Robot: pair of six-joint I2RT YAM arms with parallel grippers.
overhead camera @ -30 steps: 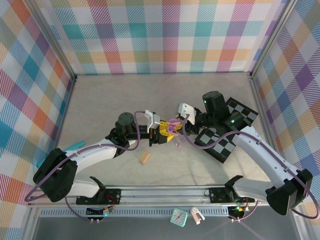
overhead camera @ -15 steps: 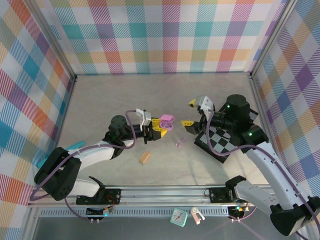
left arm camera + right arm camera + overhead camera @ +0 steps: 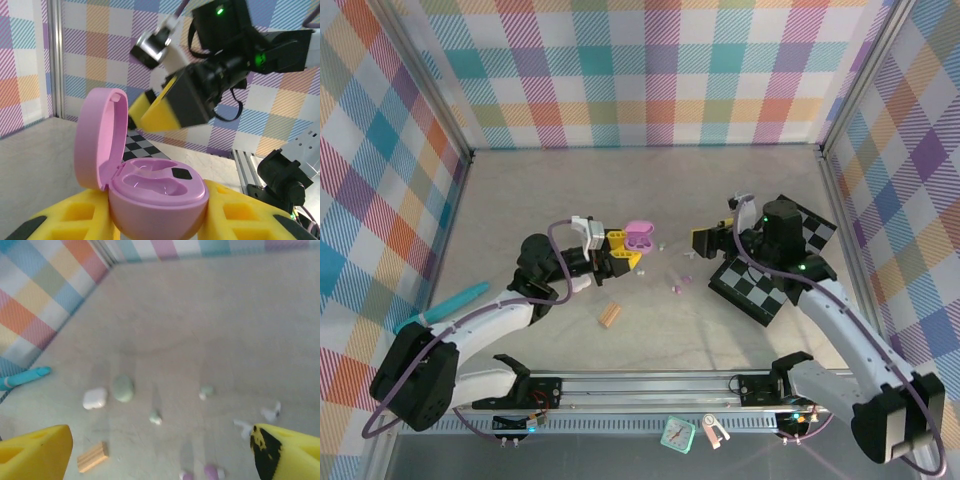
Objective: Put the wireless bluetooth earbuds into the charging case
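The left end effector (image 3: 624, 251) is clamped on a pink charging case (image 3: 156, 192); its yellow fingers (image 3: 239, 216) press the body of the case from either side. The case sits upright in that grip; its lid (image 3: 95, 140) is swung open and stands up at the left of the body in the left wrist view, and two moulded wells show inside.

The right end effector (image 3: 705, 241) faces the left one across a gap, with the case between them on the left one's side; its jaws stand wide apart with nothing between them, and its yellow fingertips (image 3: 35, 450) sit at the two lower corners of the right wrist view.

The earbuds lie loose on the surface (image 3: 550, 200), spread out ahead of the right end effector. Two purple earbuds (image 3: 212, 471) lie close together between its fingertips, nearest to it; two white earbuds (image 3: 271, 412) lie just beside its right-hand fingertip; two pale green earbuds (image 3: 155, 416) lie farther out and apart from each other.

Beyond those, toward its left-hand fingertip, a pale green case (image 3: 123, 388) and a white case (image 3: 95, 398) lie just beside each other, both closed. A tan ridged block (image 3: 92, 456) lies near that same fingertip; a teal pen-like object (image 3: 25, 377) lies well off to that side by the wall. In the top view a checkered board (image 3: 770, 280) lies just behind the right end effector, under its arm.
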